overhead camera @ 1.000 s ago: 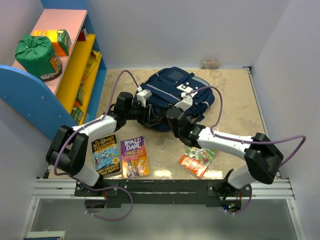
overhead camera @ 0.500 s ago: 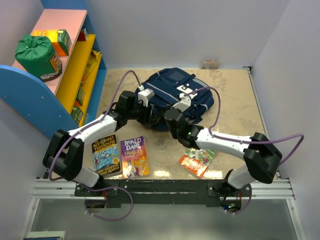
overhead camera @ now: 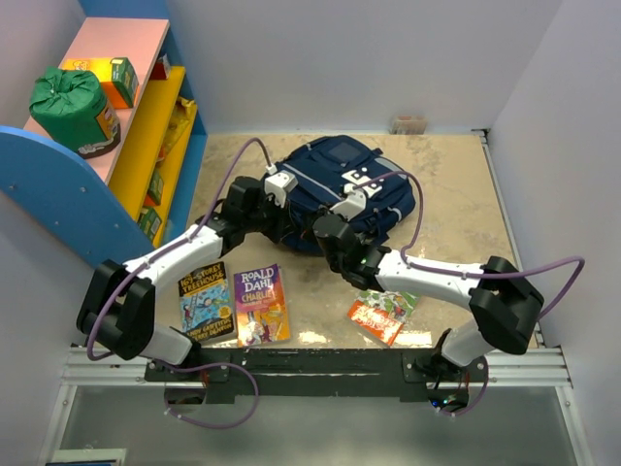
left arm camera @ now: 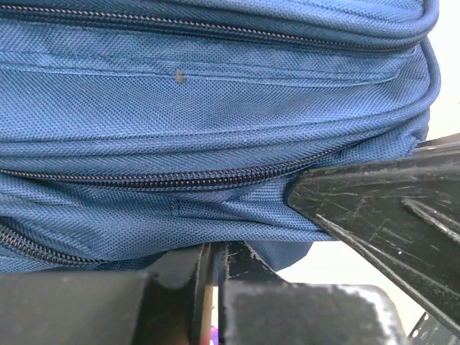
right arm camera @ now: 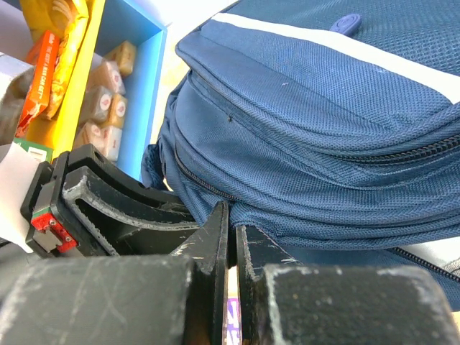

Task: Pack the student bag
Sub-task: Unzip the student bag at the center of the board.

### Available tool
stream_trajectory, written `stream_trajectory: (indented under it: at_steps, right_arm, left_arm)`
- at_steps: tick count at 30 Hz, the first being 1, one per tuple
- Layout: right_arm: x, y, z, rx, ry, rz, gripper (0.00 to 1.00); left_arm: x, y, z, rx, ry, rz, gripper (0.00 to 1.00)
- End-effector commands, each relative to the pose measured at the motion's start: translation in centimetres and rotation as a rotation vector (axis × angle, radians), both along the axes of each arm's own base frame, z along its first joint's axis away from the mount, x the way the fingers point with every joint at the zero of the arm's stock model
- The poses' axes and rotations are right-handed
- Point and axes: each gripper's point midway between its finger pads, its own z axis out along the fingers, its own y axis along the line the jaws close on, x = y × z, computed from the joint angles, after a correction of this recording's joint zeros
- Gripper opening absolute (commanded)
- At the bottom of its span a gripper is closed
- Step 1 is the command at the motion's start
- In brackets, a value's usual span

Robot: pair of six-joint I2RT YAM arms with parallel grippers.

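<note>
Both were pressed together: the left pincer, with the blue backpack filling the space just beyond its tips, and the right pincer, tips at that backpack's lower edge beside its partner.

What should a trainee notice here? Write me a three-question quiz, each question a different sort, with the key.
1. How many books lie on the table?
2. True or false: the green sack is inside the backpack.
3. Where are the left hand and the right hand?
A) at the backpack's near edge
B) on the books
C) high in the air, away from everything

Key:
1. Three.
2. False; it sits on the shelf.
3. A.
</note>
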Motion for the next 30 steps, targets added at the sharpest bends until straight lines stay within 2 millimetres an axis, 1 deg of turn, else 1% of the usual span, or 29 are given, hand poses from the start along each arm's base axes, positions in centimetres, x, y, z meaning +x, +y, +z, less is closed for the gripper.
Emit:
stream_trajectory:
  at_steps: [1, 6, 8, 9, 11, 12, 14, 15, 19, 22, 26, 29, 30]
  right_arm:
    - [-3.0, 4.7, 8.5, 0.244, -0.092, 0.147, 0.00]
    - [-2.7, 4.2, 7.4, 0.224, -0.075, 0.117, 0.00]
    - [-2.3, 4.1, 7.2, 0.209, -0.079, 0.107, 0.00]
    - [-1.9, 4.0, 6.7, 0.195, -0.076, 0.099, 0.00]
    - [-1.4, 3.9, 6.4, 0.185, -0.071, 0.095, 0.00]
    - [-0.9, 3.6, 6.4, 0.180, -0.073, 0.083, 0.00]
    - [-0.5, 3.2, 6.1, 0.172, -0.073, 0.072, 0.00]
    - [0.0, 2.7, 6.0, 0.170, -0.075, 0.057, 0.00]
    - [0.9, 1.2, 5.9, 0.155, -0.078, 0.027, 0.00]
    - [1.2, 0.2, 5.4, 0.132, -0.079, 0.003, 0.00]
    - [1.1, -0.6, 4.6, 0.108, -0.068, -0.007, 0.00]
    - [1.0, -1.1, 4.0, 0.100, -0.060, -0.010, 0.00]
    - [1.1, -1.4, 4.4, 0.107, -0.064, -0.013, 0.00]
  left_arm:
    - [6.4, 3.8, 4.1, 0.079, -0.280, 0.199, 0.00]
    - [5.7, 3.1, 4.5, 0.066, -0.276, 0.140, 0.00]
    - [5.0, 2.4, 4.5, 0.046, -0.262, 0.093, 0.00]
    - [4.7, 2.4, 4.6, 0.047, -0.263, 0.075, 0.00]
    - [4.0, 2.1, 4.5, 0.047, -0.249, 0.038, 0.00]
    - [3.9, 2.1, 4.9, 0.061, -0.276, 0.011, 0.00]
    - [2.9, 2.6, 3.9, 0.093, -0.243, -0.012, 0.00]
    - [2.6, 2.8, 4.1, 0.107, -0.255, -0.023, 0.00]
    - [1.5, 3.6, 3.3, 0.140, -0.235, -0.060, 0.00]
    - [1.2, 4.1, 3.5, 0.145, -0.229, -0.076, 0.00]
    - [0.9, 4.0, 4.6, 0.141, -0.245, -0.116, 0.00]
    - [0.6, 4.1, 4.4, 0.145, -0.240, -0.137, 0.00]
    - [0.6, 4.2, 4.3, 0.149, -0.239, -0.134, 0.00]
